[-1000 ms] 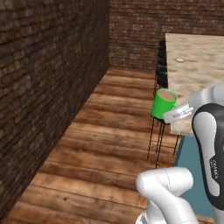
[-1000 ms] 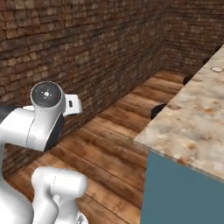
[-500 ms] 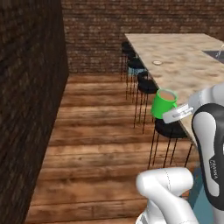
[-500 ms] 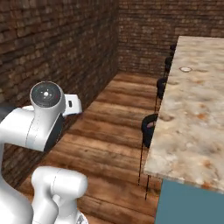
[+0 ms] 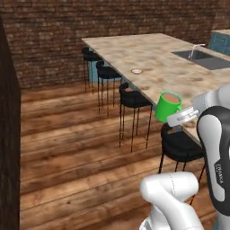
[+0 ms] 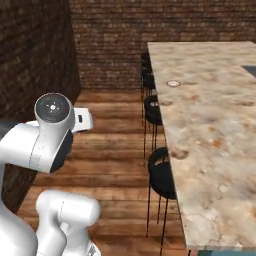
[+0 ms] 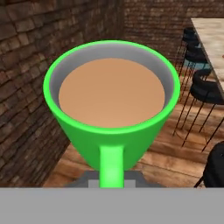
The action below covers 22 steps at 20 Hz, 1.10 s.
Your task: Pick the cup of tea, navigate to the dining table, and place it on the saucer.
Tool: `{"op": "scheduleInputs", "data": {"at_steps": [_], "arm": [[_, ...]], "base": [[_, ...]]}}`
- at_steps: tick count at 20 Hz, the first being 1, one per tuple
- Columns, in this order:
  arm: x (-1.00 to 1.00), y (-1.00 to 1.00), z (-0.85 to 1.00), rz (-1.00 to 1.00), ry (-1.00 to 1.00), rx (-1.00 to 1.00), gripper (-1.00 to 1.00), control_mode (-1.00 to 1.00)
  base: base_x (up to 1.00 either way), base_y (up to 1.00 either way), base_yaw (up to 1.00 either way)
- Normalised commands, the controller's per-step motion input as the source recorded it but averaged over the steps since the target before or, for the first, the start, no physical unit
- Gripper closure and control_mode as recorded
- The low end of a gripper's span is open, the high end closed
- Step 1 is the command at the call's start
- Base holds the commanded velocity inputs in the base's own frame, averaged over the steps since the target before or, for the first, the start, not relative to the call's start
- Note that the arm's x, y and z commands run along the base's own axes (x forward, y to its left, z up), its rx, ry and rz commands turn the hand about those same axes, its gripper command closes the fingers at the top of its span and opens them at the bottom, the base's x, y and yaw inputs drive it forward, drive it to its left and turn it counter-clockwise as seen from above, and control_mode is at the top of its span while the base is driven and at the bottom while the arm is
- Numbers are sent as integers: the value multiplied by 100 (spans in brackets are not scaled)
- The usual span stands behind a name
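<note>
The base had swung round, bringing the dining table's worktop (image 5: 148, 58) and the saucer (image 5: 136, 71) into sight, well beyond the fingers (image 5: 182, 117), which stayed clamped on the cup of tea (image 5: 168, 106) by its handle; navigation continued.

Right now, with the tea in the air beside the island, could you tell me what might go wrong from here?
1. The cup of tea is nearly brimful and held only by its handle in the end effector, so a sharp turn could slop it.
2. The saucer lies well along the dining table, a long carry.
3. Black stools line the table edge and could catch the base.
</note>
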Motion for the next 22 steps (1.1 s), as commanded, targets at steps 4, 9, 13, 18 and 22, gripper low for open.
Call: {"op": "scheduleInputs", "data": {"at_steps": [4, 9, 13, 18, 22], "arm": [[0, 0, 0, 0, 0, 0, 100, 100], [0, 0, 0, 0, 0, 0, 100, 100], [0, 0, 0, 0, 0, 0, 100, 100], [0, 0, 0, 0, 0, 0, 100, 100], [0, 0, 0, 0, 0, 0, 100, 100]], "base": [[100, 64, -51], [100, 66, -52], [87, 84, -51], [68, 100, -45], [62, 100, -39]]}}
